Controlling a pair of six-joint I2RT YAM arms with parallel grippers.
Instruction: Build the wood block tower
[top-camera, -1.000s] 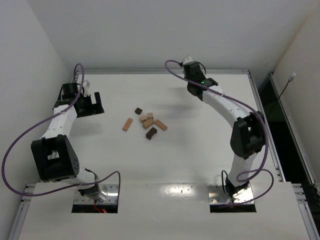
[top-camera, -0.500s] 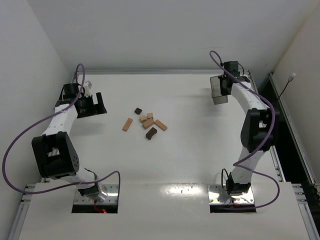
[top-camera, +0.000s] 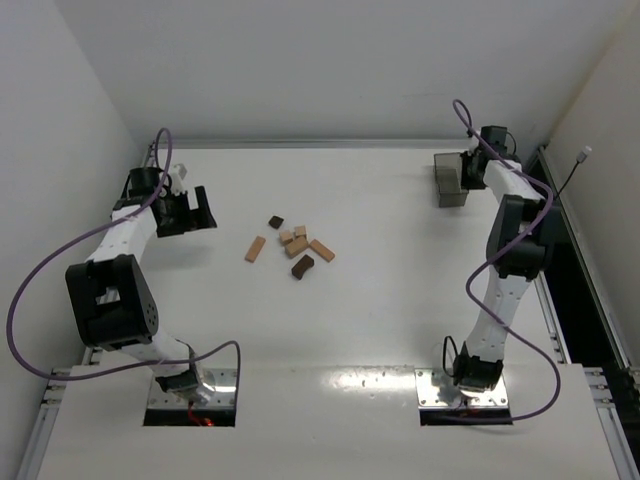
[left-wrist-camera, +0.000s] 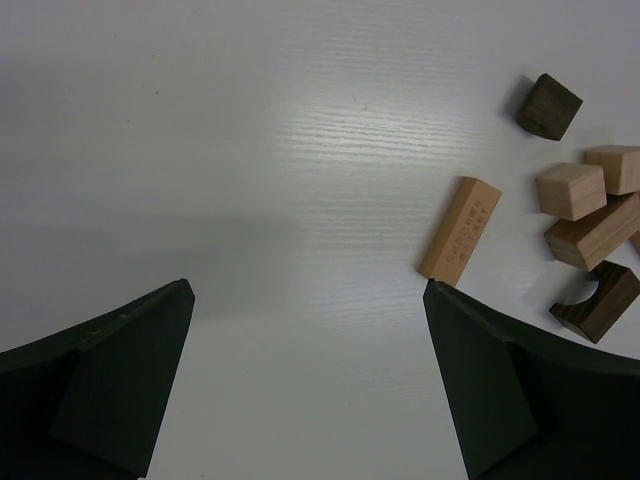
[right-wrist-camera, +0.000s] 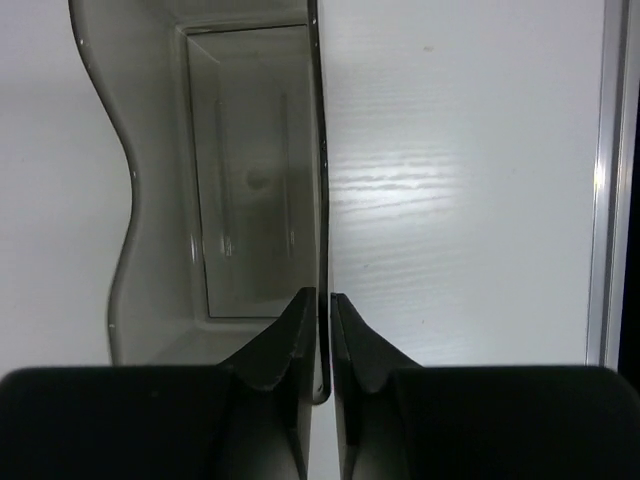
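Note:
The wood blocks lie loose in a small cluster mid-table; no tower stands. In the top view I see a dark cube (top-camera: 276, 222), a tan bar (top-camera: 255, 248), tan pieces (top-camera: 297, 243) and a dark notched piece (top-camera: 302, 266). The left wrist view shows the tan bar (left-wrist-camera: 460, 229), the dark cube (left-wrist-camera: 548, 105), tan cubes (left-wrist-camera: 570, 190) and the notched piece (left-wrist-camera: 598, 303). My left gripper (top-camera: 203, 207) (left-wrist-camera: 307, 300) is open and empty, left of the cluster. My right gripper (top-camera: 465, 176) (right-wrist-camera: 323, 300) is shut on the wall of the translucent grey tray (top-camera: 447, 181) (right-wrist-camera: 240, 170) at the far right.
The tray is empty inside. A metal rail (right-wrist-camera: 612, 180) runs along the table's right edge close to the right gripper. White walls enclose the table on the left, back and right.
My right arm has swung the grey tray from the far middle of the table to the far right corner. The left arm has barely moved; the blocks have not moved.

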